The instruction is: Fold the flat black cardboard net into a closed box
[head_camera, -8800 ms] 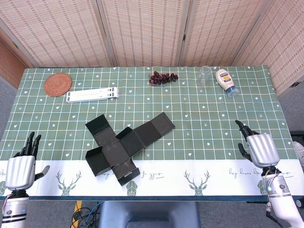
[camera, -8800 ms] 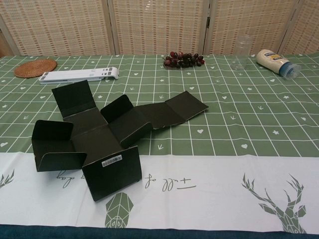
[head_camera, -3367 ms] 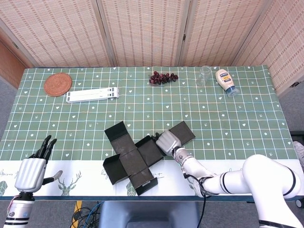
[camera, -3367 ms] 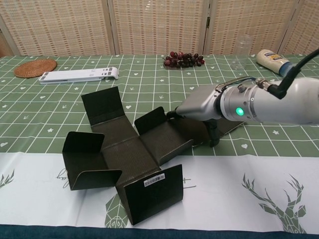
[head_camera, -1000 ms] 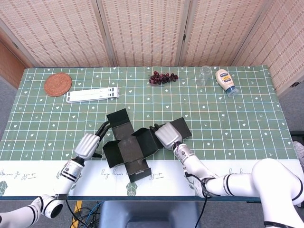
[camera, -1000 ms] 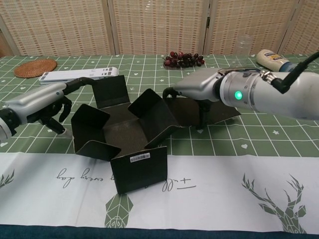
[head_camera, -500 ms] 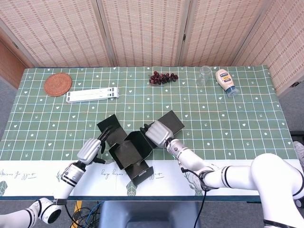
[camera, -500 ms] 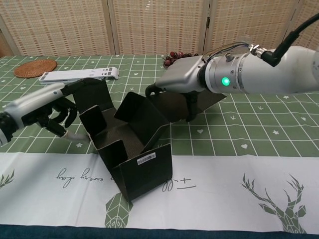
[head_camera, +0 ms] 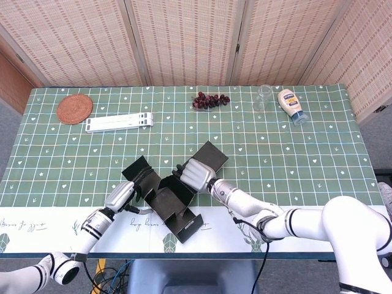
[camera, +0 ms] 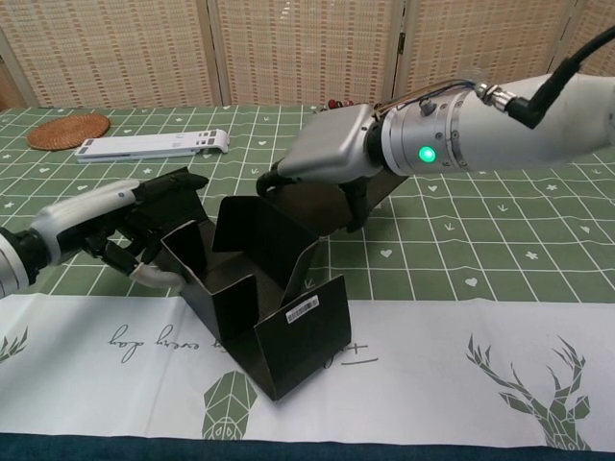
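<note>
Cardboard net (head_camera: pixel 173 203) sits half-raised near the table's (head_camera: pixel 294 153) 6 o'clock edge; my left hand (head_camera: pixel 120 197) grips its 9 o'clock flap, my right hand (head_camera: pixel 195 172) presses its 1 o'clock wall, open cloth beyond.

Black cardboard net (head_camera: pixel 174 202) on green white-grid tablecloth (head_camera: pixel 294 153) with hearts, white deer-printed border.

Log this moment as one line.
phase: folding | cardboard net: walls raised, top open | left hand: holds left flap | right hand: presses right wall
</note>
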Controlling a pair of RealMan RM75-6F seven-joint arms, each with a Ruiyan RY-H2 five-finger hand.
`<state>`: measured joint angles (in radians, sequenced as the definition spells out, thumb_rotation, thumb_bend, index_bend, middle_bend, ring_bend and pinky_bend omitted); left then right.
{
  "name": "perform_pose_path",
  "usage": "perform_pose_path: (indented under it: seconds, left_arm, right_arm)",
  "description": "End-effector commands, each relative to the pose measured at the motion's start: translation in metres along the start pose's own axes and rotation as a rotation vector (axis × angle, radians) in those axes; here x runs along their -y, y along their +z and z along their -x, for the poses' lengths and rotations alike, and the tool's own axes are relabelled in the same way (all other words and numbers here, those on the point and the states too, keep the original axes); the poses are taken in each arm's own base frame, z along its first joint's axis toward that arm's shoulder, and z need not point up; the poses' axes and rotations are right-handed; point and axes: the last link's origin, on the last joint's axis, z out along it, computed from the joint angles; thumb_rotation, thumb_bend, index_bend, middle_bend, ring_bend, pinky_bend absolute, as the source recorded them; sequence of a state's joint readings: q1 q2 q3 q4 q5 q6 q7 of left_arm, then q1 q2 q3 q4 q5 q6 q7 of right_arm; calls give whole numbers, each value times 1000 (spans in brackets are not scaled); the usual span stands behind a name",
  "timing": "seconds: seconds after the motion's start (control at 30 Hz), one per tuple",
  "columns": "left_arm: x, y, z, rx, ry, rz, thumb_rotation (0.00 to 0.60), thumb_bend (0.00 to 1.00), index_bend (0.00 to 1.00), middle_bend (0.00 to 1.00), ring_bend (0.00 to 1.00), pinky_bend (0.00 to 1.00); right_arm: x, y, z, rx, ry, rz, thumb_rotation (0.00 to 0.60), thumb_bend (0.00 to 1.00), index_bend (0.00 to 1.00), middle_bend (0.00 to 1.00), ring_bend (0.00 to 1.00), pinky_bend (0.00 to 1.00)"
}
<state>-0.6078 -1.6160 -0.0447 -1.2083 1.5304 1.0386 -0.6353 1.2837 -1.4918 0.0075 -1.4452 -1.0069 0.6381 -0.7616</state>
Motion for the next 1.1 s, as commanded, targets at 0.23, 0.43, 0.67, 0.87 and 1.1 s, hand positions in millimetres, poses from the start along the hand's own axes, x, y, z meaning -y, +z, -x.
perform_pose_path:
  seconds: [0.23,0.43,0.67,0.87,1.1]
  left_arm:
    - [2,-3,5,72,-169,-24,600,126,0,0,657,850]
    - [3,-3,6,108,-213,-17,600,126,0,0,657,850]
    - [5,-5,9,151,-266,-28,600,126,0,0,657,850]
    - [7,-5,10,181,-301,-43,600,126,0,0,657,850]
    - [4,-7,11,220,-385,-47,600,126,0,0,657,850]
  right_arm:
    - [0,1,-4,-31,-104,-56,600,473,393,415,829,1000]
    - [3,3,-6,-44,-129,-83,600,474,394,420,829,1000]
    - [4,5,-8,-68,-159,-104,600,475,398,423,829,1000]
    - [6,6,-11,-93,-186,-125,600,476,402,431,829,1000]
    - [8,6,-14,-126,-221,-150,600,481,403,434,829,1000]
